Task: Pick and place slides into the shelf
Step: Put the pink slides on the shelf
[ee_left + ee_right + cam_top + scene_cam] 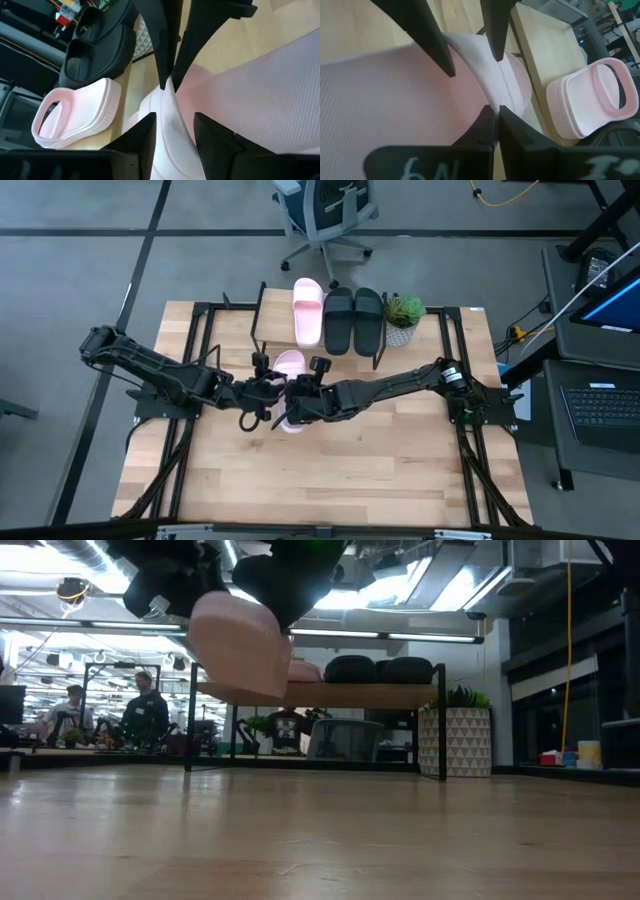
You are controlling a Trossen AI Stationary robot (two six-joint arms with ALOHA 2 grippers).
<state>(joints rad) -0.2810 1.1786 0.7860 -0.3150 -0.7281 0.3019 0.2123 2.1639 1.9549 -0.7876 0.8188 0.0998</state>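
Table (330,480): light wooden top; it carries the shelf at its far edge and both of my arms, which reach in from its left and right edges to meet near the middle.
Shelf (262,320): low plank rack on black legs along the far edge. It holds one pink slide (308,311) left of its middle, the left end empty, and the black pair (353,319) beside it, toes pointing away from me. I judge these three placed, with a slot wanted for the fourth.
Potted plant (403,318): stands at the shelf's right end, not part of the job.
Second pink slide (290,370): the one in hand. It hangs clear of the table top, in front of the shelf's left half, sole tilted as the low view shows (240,645).
Left gripper (262,385): my fingers are part open around the slide's edge, one each side (167,120). Not pinching it yet.
Right gripper (300,395): fingers clamped on the strap rim from the opposite side (496,112).
Reason for hold: I judge the right gripper is holding the slide for the left one to take over.
Position relative to hands: the slide sits between both grippers, held by the right one, near the shelf but not yet on it.
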